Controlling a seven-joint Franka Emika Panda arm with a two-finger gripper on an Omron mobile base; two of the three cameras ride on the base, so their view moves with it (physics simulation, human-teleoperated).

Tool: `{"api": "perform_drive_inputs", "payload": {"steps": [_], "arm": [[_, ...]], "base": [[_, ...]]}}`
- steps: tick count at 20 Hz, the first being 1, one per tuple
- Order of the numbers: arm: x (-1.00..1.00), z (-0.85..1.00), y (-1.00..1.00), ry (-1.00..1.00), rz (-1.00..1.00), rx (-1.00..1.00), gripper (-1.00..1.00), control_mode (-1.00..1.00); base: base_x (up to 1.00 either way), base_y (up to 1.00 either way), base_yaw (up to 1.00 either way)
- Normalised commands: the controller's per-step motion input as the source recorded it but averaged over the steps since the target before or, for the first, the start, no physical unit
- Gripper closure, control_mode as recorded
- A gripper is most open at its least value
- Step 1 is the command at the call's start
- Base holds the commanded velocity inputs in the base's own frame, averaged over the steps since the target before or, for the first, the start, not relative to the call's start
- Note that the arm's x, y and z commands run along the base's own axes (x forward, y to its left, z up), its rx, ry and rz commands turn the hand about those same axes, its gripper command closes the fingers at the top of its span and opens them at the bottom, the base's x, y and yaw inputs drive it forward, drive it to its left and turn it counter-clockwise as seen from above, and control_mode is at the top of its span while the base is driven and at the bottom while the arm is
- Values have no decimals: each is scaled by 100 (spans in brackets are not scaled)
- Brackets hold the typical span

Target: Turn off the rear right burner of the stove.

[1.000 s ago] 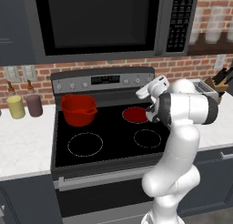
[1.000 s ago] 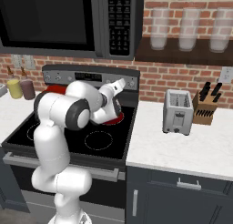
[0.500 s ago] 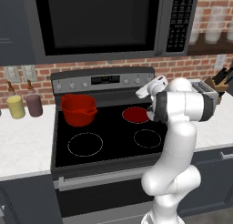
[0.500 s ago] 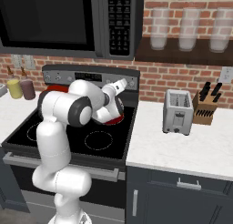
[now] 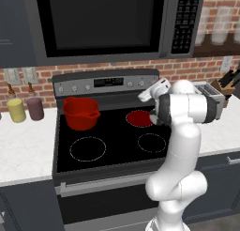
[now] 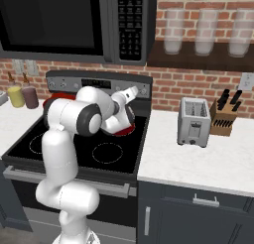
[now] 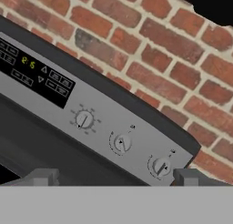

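Robot hand up near the stove knobs

The rear right burner glows red, back right on the black top. The hand view shows three knobs close; the gripper fingers are spread apart, holding nothing. The side views show a red pot.

The gripper has eased a little further toward the back panel of the stove, and the arm's upper body has drawn in more upright behind it. The rear right burner below the gripper shows slightly less of its red disc.
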Motion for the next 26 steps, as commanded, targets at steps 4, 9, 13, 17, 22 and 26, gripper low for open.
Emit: {"api": "perform_drive_inputs", "payload": {"steps": [4,9,13,17,22,26], "arm": [[22,-6,15,0,-3,3,-100,-100],[25,-2,3,-2,-2,0,-100,-100],[24,-6,0,0,-1,0,-100,-100],[18,-8,-1,0,0,0,-100,-100],[6,-14,-6,0,0,0,-100,-100],[12,-7,-8,0,0,0,-100,-100]], "base": [[0,0,0],[0,0,0],[0,0,0],[0,0,0],[0,0,0],[0,0,0]]}}
